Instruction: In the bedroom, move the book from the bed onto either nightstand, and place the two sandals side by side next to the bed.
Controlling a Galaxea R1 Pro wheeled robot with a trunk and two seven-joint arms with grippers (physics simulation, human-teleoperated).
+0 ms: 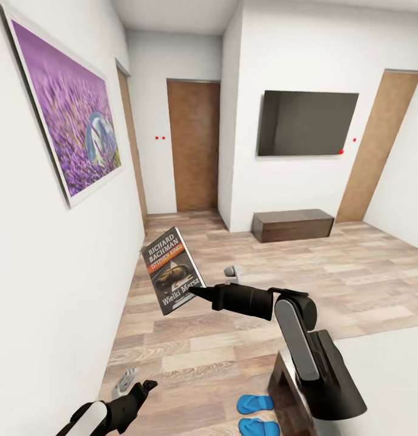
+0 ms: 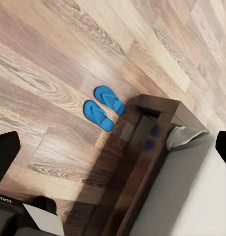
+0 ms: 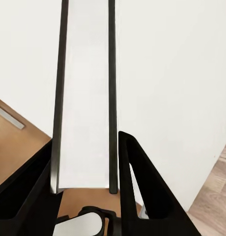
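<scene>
Two sandals (image 2: pixel 104 107) lie side by side on the wood floor (image 1: pixel 366 272) just beside the corner of the bed (image 2: pixel 157 118), so I judge that half of the task looks settled. My right claw (image 1: pixel 194 293) holds the book (image 1: pixel 172 270) by its lower edge, cover up and tilted, out over the floor near the left wall; in the right wrist view the book's white page edge (image 3: pixel 86 98) sits clamped between my two dark fingers (image 3: pixel 142 187). My left claw (image 1: pixel 145 387) hangs low with its jaws spread and nothing between them. No nightstand shows from here, so the step in hand, as I judge it, is carrying the book to one. To do that well I should keep the grip firm on this thin edge, turn without swinging the book into the wall, and level the cover before lowering it flat onto the stand's top, clear of any lamp. Nothing that holds other things shows here.
</scene>
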